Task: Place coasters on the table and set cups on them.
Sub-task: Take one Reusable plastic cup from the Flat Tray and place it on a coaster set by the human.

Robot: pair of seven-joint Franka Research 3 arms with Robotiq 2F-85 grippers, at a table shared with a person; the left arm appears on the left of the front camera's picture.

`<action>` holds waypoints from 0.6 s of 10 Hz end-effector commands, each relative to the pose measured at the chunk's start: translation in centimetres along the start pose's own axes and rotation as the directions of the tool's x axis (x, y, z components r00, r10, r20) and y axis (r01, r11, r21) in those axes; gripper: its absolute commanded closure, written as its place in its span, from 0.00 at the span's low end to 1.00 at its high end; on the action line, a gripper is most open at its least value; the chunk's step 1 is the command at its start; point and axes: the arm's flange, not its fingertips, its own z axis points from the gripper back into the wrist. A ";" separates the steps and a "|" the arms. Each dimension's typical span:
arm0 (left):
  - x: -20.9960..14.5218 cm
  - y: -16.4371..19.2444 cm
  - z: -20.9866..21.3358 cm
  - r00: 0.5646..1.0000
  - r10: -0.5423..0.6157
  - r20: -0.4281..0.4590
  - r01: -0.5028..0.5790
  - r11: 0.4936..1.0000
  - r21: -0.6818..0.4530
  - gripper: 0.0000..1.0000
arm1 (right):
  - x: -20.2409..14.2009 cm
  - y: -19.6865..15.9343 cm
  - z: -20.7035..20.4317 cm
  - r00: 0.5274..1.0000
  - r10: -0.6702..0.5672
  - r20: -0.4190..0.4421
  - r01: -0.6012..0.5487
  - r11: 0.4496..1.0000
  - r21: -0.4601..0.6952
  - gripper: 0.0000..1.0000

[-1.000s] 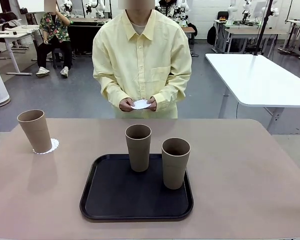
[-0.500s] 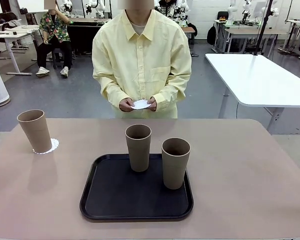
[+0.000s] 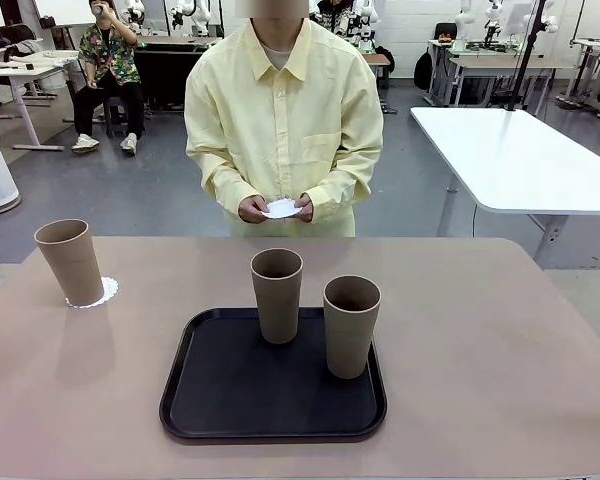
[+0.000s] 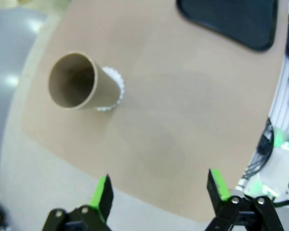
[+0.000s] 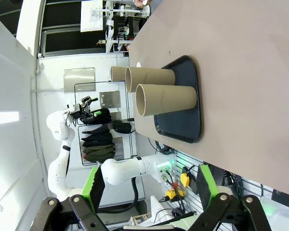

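- Progress stands at about a third, as we judge it: the placed cup stands upright on a coaster at the left end of the table, with the lacy edge peeking out on the cup's right
- On the black tray in the middle of the table we see two more cups, the rear cup and the front cup just beside it to the right, both upright and neither on a coaster
- Across the table the person's hands grip the held coaster at waist height, beyond the far edge and not yet laid down; we cannot tell whether it is one doily or two stacked
- The left gripper hangs over the table's left end with its jaws spread wide and nothing between them; the placed cup sits ahead of it, well apart from the green pads
- The right gripper hovers off the table's right side, jaws likewise wide and empty, looking along the tabletop at the tray and its cups
- What is left, by our reckoning: two coasters to go down on bare tabletop, then each tray cup lifted off and set on one
- We think the next move waits on the person laying a coaster down, since the tray cups have no free coaster to go to
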 end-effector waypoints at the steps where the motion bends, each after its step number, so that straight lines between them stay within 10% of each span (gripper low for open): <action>1: 0.2 -0.1 0.0 1.000 0.018 -0.017 -0.018 1.000 0.014 0.00 | 0.0 0.0 0.1 1.000 -0.002 0.001 0.002 1.000 0.011 0.00; 6: 0.2 -0.1 0.0 1.000 0.018 -0.017 -0.018 1.000 0.014 0.00 | 0.0 0.0 0.1 1.000 -0.002 0.001 0.002 1.000 0.011 0.00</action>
